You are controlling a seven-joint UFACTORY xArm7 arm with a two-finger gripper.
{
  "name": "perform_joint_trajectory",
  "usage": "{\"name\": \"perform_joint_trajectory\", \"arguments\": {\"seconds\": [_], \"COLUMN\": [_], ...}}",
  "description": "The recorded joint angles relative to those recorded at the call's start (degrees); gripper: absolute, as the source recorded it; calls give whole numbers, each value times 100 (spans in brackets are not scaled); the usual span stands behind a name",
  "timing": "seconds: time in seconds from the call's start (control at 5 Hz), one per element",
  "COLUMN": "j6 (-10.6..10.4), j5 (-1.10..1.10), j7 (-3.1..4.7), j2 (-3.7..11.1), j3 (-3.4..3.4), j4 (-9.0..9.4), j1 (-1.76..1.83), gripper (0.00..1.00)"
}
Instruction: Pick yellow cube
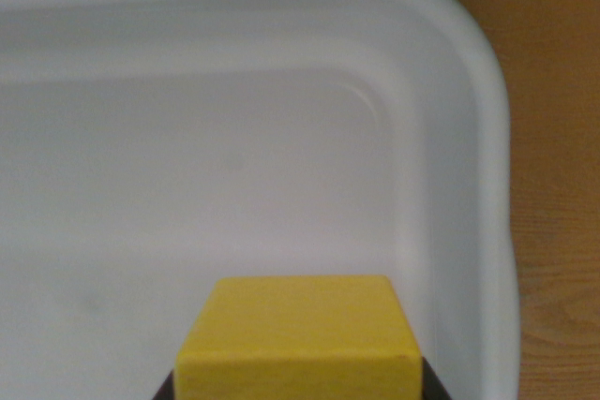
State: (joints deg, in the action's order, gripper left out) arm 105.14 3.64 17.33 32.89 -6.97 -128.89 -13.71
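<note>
Nearest the camera, the yellow cube (pixel 298 339) sits at the bottom edge: bright, smooth, matte, with crisp edges and its lower part cut off. Dark slivers of the pincer (pixel 298 391) flank it on both sides, apparently gripping it. Behind it lies a white plastic tub (pixel 469 72) with rounded corners, resting on a wood-grain counter (pixel 558 138).

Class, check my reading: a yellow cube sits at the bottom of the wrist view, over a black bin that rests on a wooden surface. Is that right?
One detail is wrong: the bin is white, not black. The wrist view shows its pale rim and floor. The rest holds: the yellow cube is at the bottom edge, and the wooden surface lies outside the bin.
</note>
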Motion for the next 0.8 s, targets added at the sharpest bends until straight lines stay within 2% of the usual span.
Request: {"name": "perform_joint_trajectory", "arguments": {"seconds": [0.2,0.4,0.6,0.8], "j6": [0,137,137,248], "j5": [0,-3,-3,-5], "j7": [0,-3,-3,-6], "j2": [0,-13,-13,-24], "j3": [0,-2,-2,-3], "j4": [0,-124,-124,-224], "j1": [0,-4,-4,-8], "gripper": [100,100,100,100]}}
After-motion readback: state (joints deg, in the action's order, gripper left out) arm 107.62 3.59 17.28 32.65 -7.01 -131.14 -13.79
